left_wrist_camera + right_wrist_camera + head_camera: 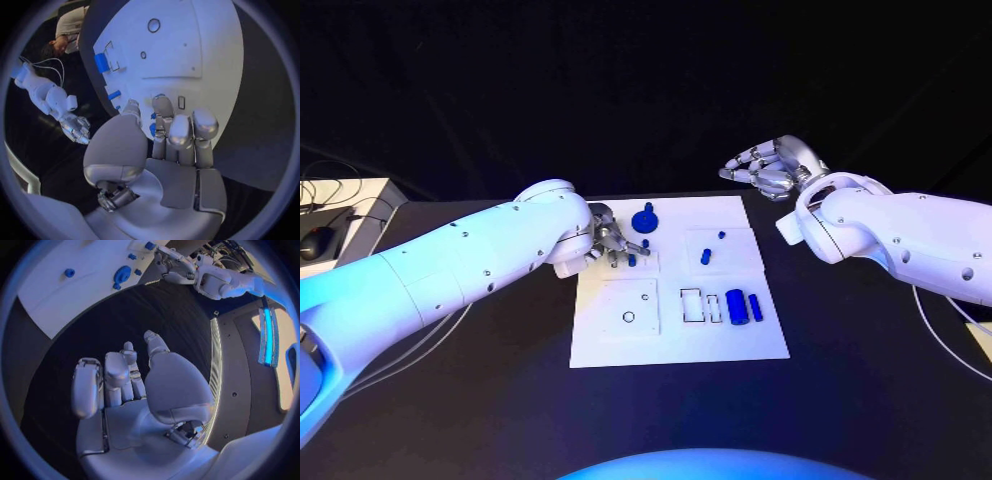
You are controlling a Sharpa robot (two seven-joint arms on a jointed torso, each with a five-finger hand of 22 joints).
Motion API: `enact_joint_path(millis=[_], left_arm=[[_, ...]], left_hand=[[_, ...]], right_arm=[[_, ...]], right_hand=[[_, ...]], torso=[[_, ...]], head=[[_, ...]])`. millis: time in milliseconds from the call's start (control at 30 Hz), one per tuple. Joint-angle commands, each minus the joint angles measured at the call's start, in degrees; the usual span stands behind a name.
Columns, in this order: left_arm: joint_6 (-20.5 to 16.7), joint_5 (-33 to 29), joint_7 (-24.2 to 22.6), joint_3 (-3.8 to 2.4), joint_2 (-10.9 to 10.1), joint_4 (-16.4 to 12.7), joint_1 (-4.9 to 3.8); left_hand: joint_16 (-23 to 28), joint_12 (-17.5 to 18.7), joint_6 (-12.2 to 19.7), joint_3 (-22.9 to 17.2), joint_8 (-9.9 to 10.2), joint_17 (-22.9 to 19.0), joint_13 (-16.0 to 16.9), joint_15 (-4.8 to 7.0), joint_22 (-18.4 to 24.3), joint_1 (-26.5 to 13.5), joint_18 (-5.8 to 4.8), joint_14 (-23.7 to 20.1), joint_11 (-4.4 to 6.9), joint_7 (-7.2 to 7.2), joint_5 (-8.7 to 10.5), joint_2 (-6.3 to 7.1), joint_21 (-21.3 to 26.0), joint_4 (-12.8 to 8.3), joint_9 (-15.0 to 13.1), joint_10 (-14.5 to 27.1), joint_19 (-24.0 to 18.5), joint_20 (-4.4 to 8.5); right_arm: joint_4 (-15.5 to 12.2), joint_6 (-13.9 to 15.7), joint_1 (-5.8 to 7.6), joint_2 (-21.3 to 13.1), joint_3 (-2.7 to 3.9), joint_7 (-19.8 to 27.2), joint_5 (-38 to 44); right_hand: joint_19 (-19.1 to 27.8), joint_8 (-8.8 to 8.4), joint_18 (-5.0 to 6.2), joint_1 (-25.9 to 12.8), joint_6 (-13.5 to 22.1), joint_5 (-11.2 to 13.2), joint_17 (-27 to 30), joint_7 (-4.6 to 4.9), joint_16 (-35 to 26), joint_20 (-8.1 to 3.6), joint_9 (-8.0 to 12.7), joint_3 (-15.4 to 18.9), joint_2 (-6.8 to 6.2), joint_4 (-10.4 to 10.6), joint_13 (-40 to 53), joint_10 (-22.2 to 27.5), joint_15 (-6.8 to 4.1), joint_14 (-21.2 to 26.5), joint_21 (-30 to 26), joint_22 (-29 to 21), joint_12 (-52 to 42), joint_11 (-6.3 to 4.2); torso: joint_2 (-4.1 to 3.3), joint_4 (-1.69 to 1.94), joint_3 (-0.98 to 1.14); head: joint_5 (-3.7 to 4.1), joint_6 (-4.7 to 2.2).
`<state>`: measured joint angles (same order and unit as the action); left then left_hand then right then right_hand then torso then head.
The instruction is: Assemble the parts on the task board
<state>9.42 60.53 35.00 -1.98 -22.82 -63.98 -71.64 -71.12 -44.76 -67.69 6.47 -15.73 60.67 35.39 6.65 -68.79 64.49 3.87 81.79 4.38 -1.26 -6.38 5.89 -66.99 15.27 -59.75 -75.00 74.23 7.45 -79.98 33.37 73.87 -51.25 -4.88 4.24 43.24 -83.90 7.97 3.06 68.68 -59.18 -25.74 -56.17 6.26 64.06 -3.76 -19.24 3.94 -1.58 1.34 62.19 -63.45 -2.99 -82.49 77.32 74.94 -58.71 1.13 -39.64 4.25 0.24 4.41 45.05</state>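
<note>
Both arms: glossy white moulded shells, rounded segments w/ small dark screw holes dotted along covers. Left arm (459, 260) thick, bulbous wrist housing. Right arm (906, 235) same build. Left hand (165, 150) and right hand (125, 390): silver metallic, smooth pale palm plates, segmented fingers, exposed mechanics at thumb base.
</note>
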Motion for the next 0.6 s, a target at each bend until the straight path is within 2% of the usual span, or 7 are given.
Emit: enact_joint_path(millis=[33,133,200,233,300,433,600], left_arm=[[-1.41,-3.85,-0.19,-0.94,-0.73,-0.95,-0.05],[-2.13,-4.74,-0.45,-2.71,-1.78,-1.51,-0.07],[-2.61,-5.09,-0.64,-3.71,-2.41,-1.66,-0.09],[-2.98,-5.28,-0.79,-4.44,-2.88,-1.68,-0.12],[-3.4,-5.41,-0.99,-5.23,-3.45,-1.58,-0.17],[-4.24,-5.53,-1.69,-6.25,-4.27,-0.71,-0.29],[-4.8,-5.58,-2.48,-6.69,-4.62,0.92,-0.4]], left_hand=[[0.98,-0.42,1.01,-0.04,1.37,-1.15,0.07,-0.14,0.61,0.64,0.44,-0.51,-0.26,0.55,0.15,0.07,0.78,-0.06,1.7,1.11,-0.53,-0.41],[2.07,-0.31,2.26,-0.84,3.16,-2.63,-0.6,-0.75,1.66,1.88,1.34,-0.88,-1.04,1.6,-0.13,-0.4,2.26,-0.88,4.73,2.51,-1.48,-1.42],[2.5,-0.33,2.57,-2.48,5.16,-3.29,-1.46,-1.03,2.07,2.43,1.86,-1.0,-1.52,2.34,-0.19,0.1,2.91,-0.44,8.95,2.81,-1.8,-2.09],[2.77,-0.2,2.44,-2.67,5.97,-3.77,-2.38,-1.3,2.47,2.73,2.24,-1.25,-1.75,2.74,-0.19,0.18,3.55,-0.65,12.43,3.09,-2.18,-2.55],[3.02,-0.19,3.37,-2.81,6.26,-4.26,-3.1,-1.49,2.75,3.05,2.5,-1.5,-2.08,3.28,-0.22,-0.15,4.02,-0.99,14.54,3.47,-2.43,-2.82],[3.74,0.43,4.77,-2.78,5.55,-5.69,-5.31,-1.96,3.77,4.44,3.21,-2.24,-2.64,4.0,-0.31,-1.55,5.62,-2.77,17.83,4.19,-3.38,-3.56],[5.22,1.34,5.66,-6.32,4.92,-7.87,-7.2,-2.31,5.44,5.83,3.61,-3.3,-3.09,4.61,-0.28,-1.89,7.94,-3.74,21.01,4.99,-4.69,-3.84]], right_arm=[[0.05,-0.54,-0.05,-0.06,0.02,0.61,0.13],[0.11,-0.5,-0.06,-0.12,0.02,0.65,0.1],[0.15,-0.47,-0.07,-0.16,0.02,0.66,0.08],[0.18,-0.46,-0.07,-0.19,0.02,0.67,0.06],[0.22,-0.43,-0.08,-0.22,0.02,0.68,0.03],[0.25,-0.38,-0.09,-0.3,0.02,0.71,-0.03],[0.27,-0.37,-0.09,-0.37,0.02,0.77,-0.1]], right_hand=[[-5.11,-0.23,0.08,-0.49,-0.39,-0.23,-0.02,0.0,-0.22,-0.38,-0.05,0.1,-0.12,-0.01,-0.02,0.06,-0.33,-0.12,-0.06,11.65,0.24,-0.22],[-5.11,-0.23,0.08,-0.49,-0.39,-0.23,-0.02,0.0,-0.22,-0.38,-0.05,0.1,-0.12,-0.01,-0.02,0.06,-0.33,-0.12,-0.06,11.65,0.24,-0.22],[-5.11,-0.23,0.08,-0.49,-0.39,-0.23,-0.02,0.0,-0.22,-0.38,-0.05,0.1,-0.12,-0.01,-0.02,0.06,-0.33,-0.12,-0.06,11.65,0.24,-0.22],[-5.11,-0.23,0.08,-0.49,-0.39,-0.23,-0.02,0.0,-0.22,-0.38,-0.05,0.1,-0.12,-0.01,-0.02,0.06,-0.33,-0.12,-0.06,11.65,0.24,-0.22],[-5.11,-0.23,0.08,-0.49,-0.39,-0.23,-0.02,0.0,-0.22,-0.38,-0.05,0.1,-0.12,-0.01,-0.02,0.06,-0.33,-0.12,-0.06,11.65,0.24,-0.22],[-5.11,-0.23,0.08,-0.49,-0.39,-0.23,-0.02,0.0,-0.22,-0.38,-0.05,0.1,-0.12,-0.01,-0.02,0.06,-0.33,-0.12,-0.06,11.65,0.24,-0.22],[-5.1,-0.22,0.09,-0.44,-0.39,-0.27,0.01,-0.01,-0.29,-0.38,-0.06,0.07,-0.05,-0.08,-0.1,0.11,-0.34,-0.12,-0.12,11.63,0.33,-0.23]], torso=[[0.15,0.11,0.04],[0.21,0.15,0.06],[0.2,0.15,0.03],[0.26,0.2,0.02],[0.28,0.22,0.01],[0.16,0.18,-0.02],[0.07,0.11,-0.06]], head=[[0.02,-0.09],[0.0,-0.2],[-0.06,-0.34],[-0.03,-0.42],[-0.02,-0.49],[-0.18,-0.77],[-0.28,-1.09]])
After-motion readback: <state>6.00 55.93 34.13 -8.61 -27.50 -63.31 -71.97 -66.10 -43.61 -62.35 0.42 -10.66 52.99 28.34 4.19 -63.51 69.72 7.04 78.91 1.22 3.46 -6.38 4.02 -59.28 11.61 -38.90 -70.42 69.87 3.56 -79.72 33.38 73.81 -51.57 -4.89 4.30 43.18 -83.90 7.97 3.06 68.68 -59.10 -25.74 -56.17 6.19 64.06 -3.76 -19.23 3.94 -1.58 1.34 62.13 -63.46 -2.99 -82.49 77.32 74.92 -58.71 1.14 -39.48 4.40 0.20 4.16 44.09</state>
